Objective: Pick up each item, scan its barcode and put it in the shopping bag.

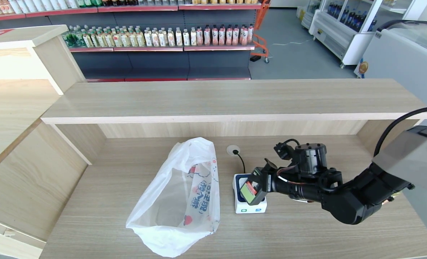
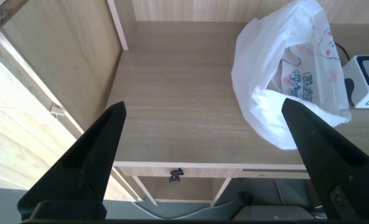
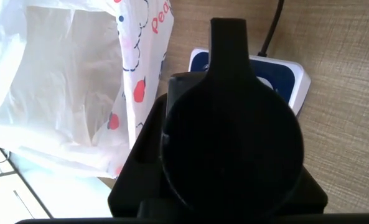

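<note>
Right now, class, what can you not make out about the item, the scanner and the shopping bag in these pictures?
1. Barcode on the item: too small in the head view; the right gripper itself blocks it in the right wrist view.
2. Face of the scanner: partly covered by the item and right gripper in the head view.
3. Inside of the shopping bag: not hidden; the bag is open and no items show in it.

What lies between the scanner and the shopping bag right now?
Nothing: the head view shows just a narrow strip of bare counter between the scanner and the shopping bag. The right gripper holds a packet over the scanner.
</note>
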Robot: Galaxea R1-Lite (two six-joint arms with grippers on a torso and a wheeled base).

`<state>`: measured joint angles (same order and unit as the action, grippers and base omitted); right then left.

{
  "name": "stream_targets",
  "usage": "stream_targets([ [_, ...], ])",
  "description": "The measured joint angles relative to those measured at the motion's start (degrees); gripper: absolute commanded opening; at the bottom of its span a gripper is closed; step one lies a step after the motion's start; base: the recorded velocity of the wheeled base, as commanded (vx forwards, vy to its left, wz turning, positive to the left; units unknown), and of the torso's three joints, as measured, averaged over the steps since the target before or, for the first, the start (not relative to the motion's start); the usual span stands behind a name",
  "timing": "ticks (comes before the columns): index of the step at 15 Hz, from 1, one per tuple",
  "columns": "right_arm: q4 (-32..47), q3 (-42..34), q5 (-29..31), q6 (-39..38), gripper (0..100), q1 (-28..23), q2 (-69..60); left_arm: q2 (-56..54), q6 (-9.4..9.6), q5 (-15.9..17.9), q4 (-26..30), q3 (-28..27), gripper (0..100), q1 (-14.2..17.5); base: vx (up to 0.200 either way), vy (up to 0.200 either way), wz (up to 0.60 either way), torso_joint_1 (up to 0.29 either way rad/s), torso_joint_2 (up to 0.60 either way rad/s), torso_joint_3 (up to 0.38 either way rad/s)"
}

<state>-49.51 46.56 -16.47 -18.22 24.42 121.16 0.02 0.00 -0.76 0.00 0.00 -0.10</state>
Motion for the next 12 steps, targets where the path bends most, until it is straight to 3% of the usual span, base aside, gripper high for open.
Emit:
stream_targets([
  [8,-0.9,-0.3,3.34,1.84,0,-0.5,-5.53,0.0,0.0,0.0,0.0,0.0,100,0.0,0.0,0.0,0.0,0.0,0.0,0.0],
  [12,-4.0,-5.11,13.9,18.8,0,-1.94,-14.74,0.0,0.0,0.0,0.0,0.0,100,0.0,0.0,0.0,0.0,0.0,0.0,0.0],
])
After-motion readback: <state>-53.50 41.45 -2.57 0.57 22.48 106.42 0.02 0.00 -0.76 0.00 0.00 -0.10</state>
